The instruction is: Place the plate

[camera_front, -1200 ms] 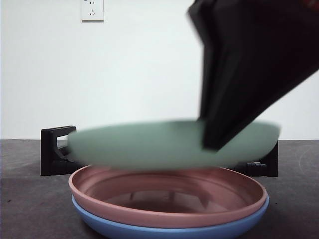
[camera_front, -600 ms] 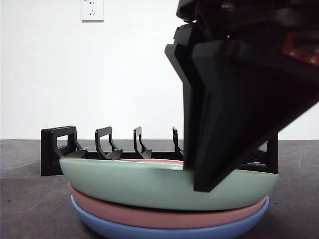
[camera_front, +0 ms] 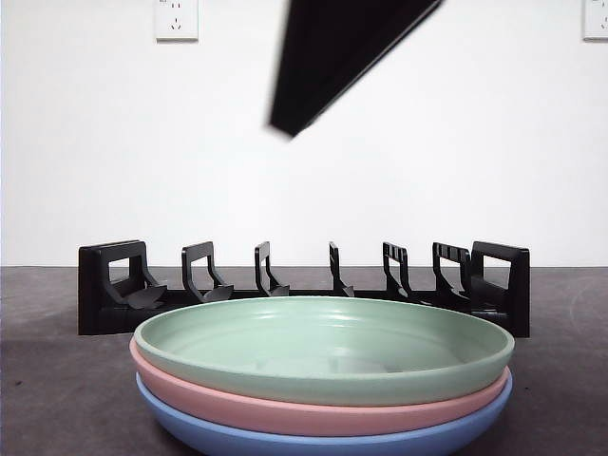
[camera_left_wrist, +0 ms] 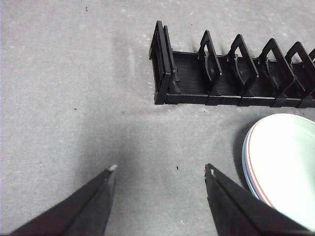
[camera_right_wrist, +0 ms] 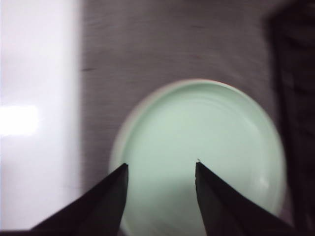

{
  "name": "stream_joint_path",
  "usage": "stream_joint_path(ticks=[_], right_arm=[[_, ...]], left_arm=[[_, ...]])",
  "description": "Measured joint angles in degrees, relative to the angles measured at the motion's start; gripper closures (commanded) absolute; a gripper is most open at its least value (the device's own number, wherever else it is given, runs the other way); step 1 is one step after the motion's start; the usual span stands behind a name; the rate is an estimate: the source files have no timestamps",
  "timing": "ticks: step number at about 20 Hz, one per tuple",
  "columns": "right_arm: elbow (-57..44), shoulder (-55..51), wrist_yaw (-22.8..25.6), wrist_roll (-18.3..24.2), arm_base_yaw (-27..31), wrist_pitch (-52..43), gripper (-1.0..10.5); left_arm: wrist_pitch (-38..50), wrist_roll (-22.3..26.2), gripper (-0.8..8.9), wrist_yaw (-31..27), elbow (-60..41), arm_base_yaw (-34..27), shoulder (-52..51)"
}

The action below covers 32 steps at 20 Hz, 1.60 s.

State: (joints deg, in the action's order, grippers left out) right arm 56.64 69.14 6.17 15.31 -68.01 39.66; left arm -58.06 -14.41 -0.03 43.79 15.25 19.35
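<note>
Right wrist view, right gripper (camera_right_wrist: pixel 160 167) parted, empty, above green plate (camera_right_wrist: pixel 206 147)

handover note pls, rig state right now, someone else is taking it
Right gripper: open, holding nothing, above the green plate.
Left gripper: open, holding nothing, over bare table beside the end of the black rack.
Stack: green plate on pink plate on blue plate, in front of the rack.
Done: green plate is placed on the stack and released.
Left: apparently nothing but parking the right arm.
</note>
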Motion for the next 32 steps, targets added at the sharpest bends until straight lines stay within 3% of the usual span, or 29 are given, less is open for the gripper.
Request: stream_joint_path(ticks=[7, 12, 13, 14, 15, 20, 28, 30, 32], right_arm=[[0.0, -8.0, -0.2, -3.6, 26.0, -0.2, 7.3], [0.0, -8.8, -4.4, -4.9, 47.8, -3.1, 7.3], [0.0, -8.8, -4.5, -5.5, 50.0, -3.1, 7.9], [0.0, -8.8, -4.7, -6.4, 51.8, -3.1, 9.6], [0.0, -8.8, -4.9, -6.6, 52.7, -3.0, 9.3], [0.0, -8.8, -7.6, -8.7, 53.0, -2.9, 9.3], [0.0, -8.8, -7.6, -9.2, 53.0, -4.4, 9.3], [0.0, -8.8, -7.6, -9.2, 53.0, -4.6, 9.3], [0.0, -8.8, -7.6, -9.2, 53.0, -4.7, 9.3]], left_arm=[[1.6, 0.0, 5.33, 0.0, 0.0, 0.0, 0.0], [9.0, -0.2, 5.33, 0.0, 0.0, 0.0, 3.3], [10.9, 0.0, 5.37, 0.0, 0.0, 0.0, 4.6], [12.8, 0.3, 6.68, 0.0, 0.0, 0.0, 6.0], [13.8, 0.9, 8.05, 0.0, 0.0, 0.0, 7.0], [13.8, 1.8, 7.89, 0.2, 0.0, 0.0, 8.8], [13.4, 2.5, 7.89, 0.0, 0.0, 0.0, 8.1], [19.0, 7.6, 7.89, -0.5, -3.1, -0.3, 4.2], [30.1, 11.1, 7.89, -1.4, -13.8, -2.4, -4.5]])
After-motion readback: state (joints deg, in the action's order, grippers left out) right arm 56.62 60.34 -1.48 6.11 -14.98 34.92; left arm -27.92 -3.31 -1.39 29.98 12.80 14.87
